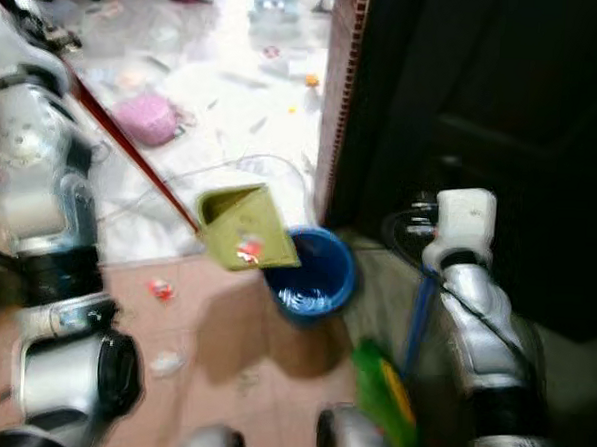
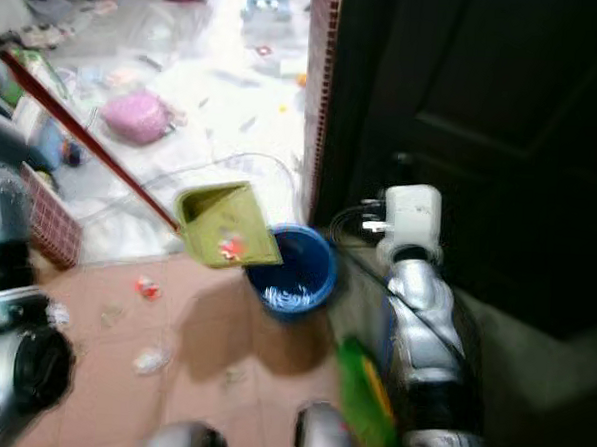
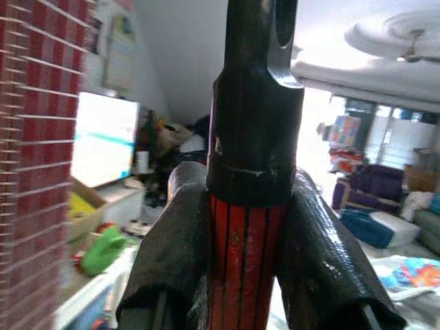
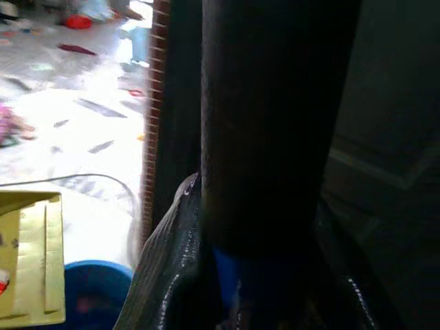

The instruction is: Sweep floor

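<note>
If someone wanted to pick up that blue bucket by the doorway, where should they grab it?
By the rim of the blue bucket, coming from above on the side toward the robot. It stands upright and open-topped, and the yellow dustpan overhangs its far-left edge, so the near edge is freer.

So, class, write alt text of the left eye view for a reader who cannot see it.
A yellow-green dustpan on a red handle hangs tilted over a blue bin, with a red scrap in it. Silver arms frame a littered tile floor, and a green broom head sits low by a dark door.
</note>
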Robot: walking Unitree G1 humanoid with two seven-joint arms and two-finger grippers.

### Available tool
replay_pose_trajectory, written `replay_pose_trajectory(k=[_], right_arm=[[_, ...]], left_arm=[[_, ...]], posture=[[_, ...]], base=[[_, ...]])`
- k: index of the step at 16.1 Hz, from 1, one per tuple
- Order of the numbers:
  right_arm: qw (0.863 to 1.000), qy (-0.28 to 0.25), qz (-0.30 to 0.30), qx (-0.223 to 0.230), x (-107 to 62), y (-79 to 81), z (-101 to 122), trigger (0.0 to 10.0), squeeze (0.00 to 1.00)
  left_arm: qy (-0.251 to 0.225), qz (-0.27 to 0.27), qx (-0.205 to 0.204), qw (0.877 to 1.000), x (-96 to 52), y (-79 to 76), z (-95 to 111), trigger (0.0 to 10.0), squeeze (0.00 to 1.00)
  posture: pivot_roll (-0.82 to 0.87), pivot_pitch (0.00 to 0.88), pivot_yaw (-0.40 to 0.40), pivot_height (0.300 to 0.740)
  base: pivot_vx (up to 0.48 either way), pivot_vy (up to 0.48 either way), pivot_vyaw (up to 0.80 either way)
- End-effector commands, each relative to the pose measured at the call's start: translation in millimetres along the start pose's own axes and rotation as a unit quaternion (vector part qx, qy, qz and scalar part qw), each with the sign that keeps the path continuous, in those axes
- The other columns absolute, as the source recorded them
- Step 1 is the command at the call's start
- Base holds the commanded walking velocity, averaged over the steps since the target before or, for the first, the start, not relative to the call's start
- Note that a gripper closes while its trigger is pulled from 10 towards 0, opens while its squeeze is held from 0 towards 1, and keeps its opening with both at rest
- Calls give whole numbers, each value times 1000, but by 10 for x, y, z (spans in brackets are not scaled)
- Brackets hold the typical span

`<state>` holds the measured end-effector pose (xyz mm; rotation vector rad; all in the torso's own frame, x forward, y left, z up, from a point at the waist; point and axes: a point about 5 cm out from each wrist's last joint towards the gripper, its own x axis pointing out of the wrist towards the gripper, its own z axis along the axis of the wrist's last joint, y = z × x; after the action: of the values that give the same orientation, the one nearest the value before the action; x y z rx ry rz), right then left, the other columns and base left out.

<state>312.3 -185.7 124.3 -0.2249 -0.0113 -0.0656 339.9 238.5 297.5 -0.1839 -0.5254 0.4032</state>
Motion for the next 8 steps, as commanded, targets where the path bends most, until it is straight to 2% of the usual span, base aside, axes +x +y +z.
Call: replay_pose_trajectory(k=[1,3,5,6,8], right_arm=[[999,-32,-3,-11,20,-20,132,10000,0],[999,-32,-3,-12,14,-20,126,10000,0],[999,-30,-3,-12,11,-17,116,10000,0],[999,-30,-3,-12,11,-18,116,10000,0],[999,-30,-5,-12,10,-31,114,10000,0]], left_arm=[[-53,4,-19,998,49,0,221,10000,0],[-39,-8,-18,999,26,-74,147,10000,0],[-35,-47,-6,998,-33,-210,73,10000,0],[-27,-89,10,996,-102,-341,-8,10000,0],[-23,-129,21,991,-196,-457,-83,10000,0]], posture=[[-72,83,23,740],[-73,87,25,740],[-73,87,25,740],[-74,91,27,740],[-76,93,28,740]], base=[[480,0,0],[454,0,0],[0,0,0],[0,0,0],[0,0,0]])
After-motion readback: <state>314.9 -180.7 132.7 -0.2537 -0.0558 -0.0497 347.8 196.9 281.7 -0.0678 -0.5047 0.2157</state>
